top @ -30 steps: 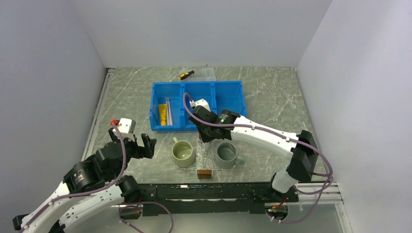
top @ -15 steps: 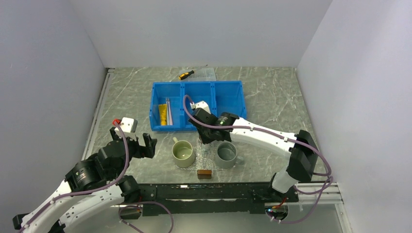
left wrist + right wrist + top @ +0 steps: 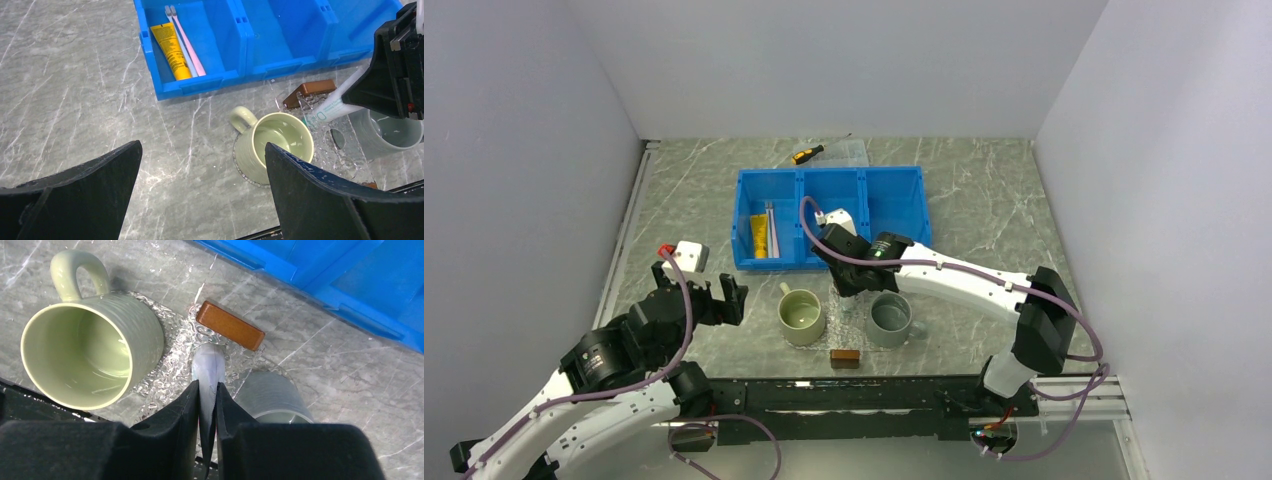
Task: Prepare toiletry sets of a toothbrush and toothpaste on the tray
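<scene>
The right fingers (image 3: pixel 187 410) are nearly together, pinching the toothpaste (image 3: pixel 208 365), whose free end points down over the clear tray (image 3: pixel 165 370) in the tight gap between the green mug (image 3: pixel 80 360) and the grey mug (image 3: pixel 272 400). The left fingers (image 3: pixel 100 175) are spread wide and empty above open desk (image 3: pixel 75 100) left of the green mug.

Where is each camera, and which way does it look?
Top: high behind the robot, looking down on the table; left arm and right arm show.
Left wrist: on the left arm, facing down and forward at the blue bin and green mug; open left claw below.
Right wrist: on the right arm, facing down at the tray; right claw pinches the toothpaste.
Shared: both wrists see the green mug.
</scene>
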Controlling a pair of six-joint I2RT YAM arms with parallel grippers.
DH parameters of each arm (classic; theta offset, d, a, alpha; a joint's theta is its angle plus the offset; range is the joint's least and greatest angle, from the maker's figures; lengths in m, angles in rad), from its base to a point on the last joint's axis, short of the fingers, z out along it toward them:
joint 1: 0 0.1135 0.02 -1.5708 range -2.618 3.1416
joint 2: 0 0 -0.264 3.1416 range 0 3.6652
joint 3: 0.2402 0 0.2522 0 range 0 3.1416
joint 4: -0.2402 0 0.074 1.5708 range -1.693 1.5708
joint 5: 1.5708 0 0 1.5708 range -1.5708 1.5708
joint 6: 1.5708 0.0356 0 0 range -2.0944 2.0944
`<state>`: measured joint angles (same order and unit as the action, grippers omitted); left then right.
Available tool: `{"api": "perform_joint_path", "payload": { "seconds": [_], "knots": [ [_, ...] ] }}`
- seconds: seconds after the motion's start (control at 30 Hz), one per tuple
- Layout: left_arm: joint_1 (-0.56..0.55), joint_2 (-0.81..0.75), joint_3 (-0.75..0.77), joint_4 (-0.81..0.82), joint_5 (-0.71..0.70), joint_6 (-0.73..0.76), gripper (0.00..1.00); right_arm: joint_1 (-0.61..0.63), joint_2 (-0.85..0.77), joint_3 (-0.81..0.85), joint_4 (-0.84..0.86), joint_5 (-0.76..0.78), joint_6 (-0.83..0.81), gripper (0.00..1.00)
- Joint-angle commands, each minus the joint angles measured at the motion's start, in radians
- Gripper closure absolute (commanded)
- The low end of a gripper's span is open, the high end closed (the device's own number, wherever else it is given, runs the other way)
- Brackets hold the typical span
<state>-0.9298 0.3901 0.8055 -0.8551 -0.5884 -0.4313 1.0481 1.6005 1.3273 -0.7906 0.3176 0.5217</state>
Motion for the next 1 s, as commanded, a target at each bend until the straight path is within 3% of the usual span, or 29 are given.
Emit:
{"api": "perform_joint_path", "payload": {
  "seconds": [0.0,0.4,0.77,0.97],
  "knots": [
    [0.006,0.011,0.003,0.023,0.008,0.013,0.01,0.001,-0.002,0.012,0.033,0.037,0.009,0.8],
    [0.008,0.016,-0.001,0.028,0.013,0.017,0.01,0.0,-0.021,0.059,-0.004,0.05,0.023,0.57],
    [0.011,0.088,0.006,0.023,0.008,-0.005,0.01,0.003,-0.066,0.142,-0.07,0.089,0.027,0.47],
    [0.011,0.157,0.045,0.011,0.001,-0.042,0.0,0.003,-0.144,0.087,-0.066,0.099,0.043,0.46]
  ]
}}
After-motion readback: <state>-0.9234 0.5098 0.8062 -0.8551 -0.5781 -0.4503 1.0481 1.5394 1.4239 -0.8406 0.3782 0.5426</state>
